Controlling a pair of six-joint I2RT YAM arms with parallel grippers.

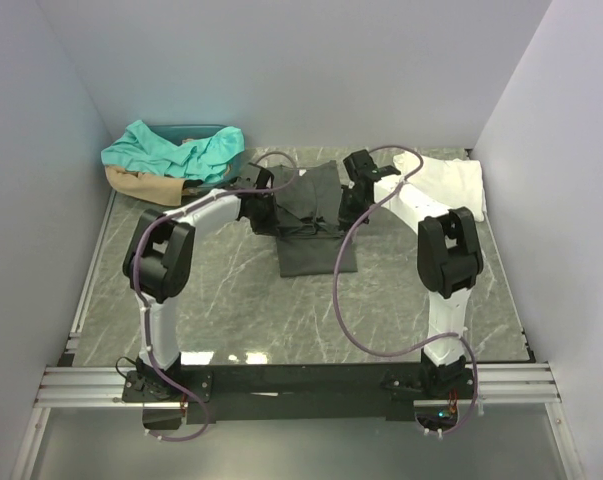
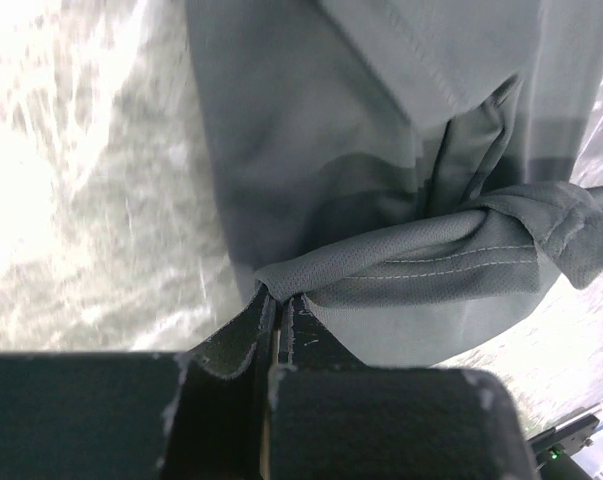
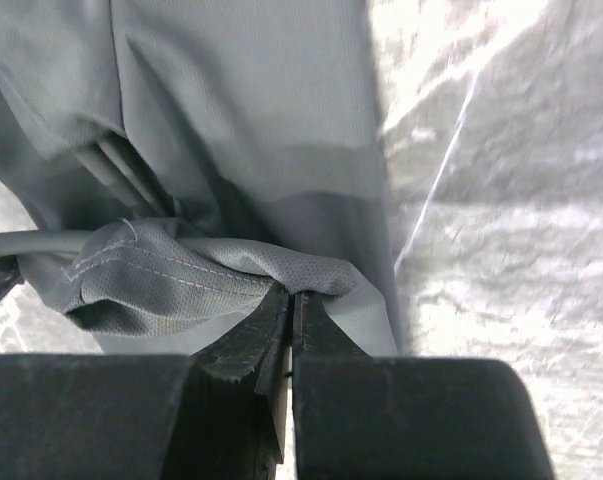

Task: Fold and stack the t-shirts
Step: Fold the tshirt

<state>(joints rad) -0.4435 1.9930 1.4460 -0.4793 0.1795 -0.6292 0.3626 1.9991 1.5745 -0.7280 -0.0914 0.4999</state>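
The dark charcoal grey t-shirt point(image 1: 314, 240) lies part-folded in the middle of the table, a band across its middle held between the two grippers. My left gripper point(image 1: 264, 212) is shut on the shirt's left hemmed edge point(image 2: 411, 268). My right gripper point(image 1: 349, 205) is shut on the right hemmed edge point(image 3: 181, 275). In both wrist views the cloth hangs bunched from the closed fingertips over the marble top. A white t-shirt point(image 1: 451, 183) lies folded at the far right. Teal point(image 1: 176, 150) and tan point(image 1: 141, 185) shirts sit piled at the far left.
A dark basket rim point(image 1: 196, 128) shows behind the teal pile. Grey marble table point(image 1: 251, 300) with white walls on three sides. A purple cable point(image 1: 346, 300) loops from the right arm over the table's middle. An aluminium rail point(image 1: 281, 385) runs along the near edge.
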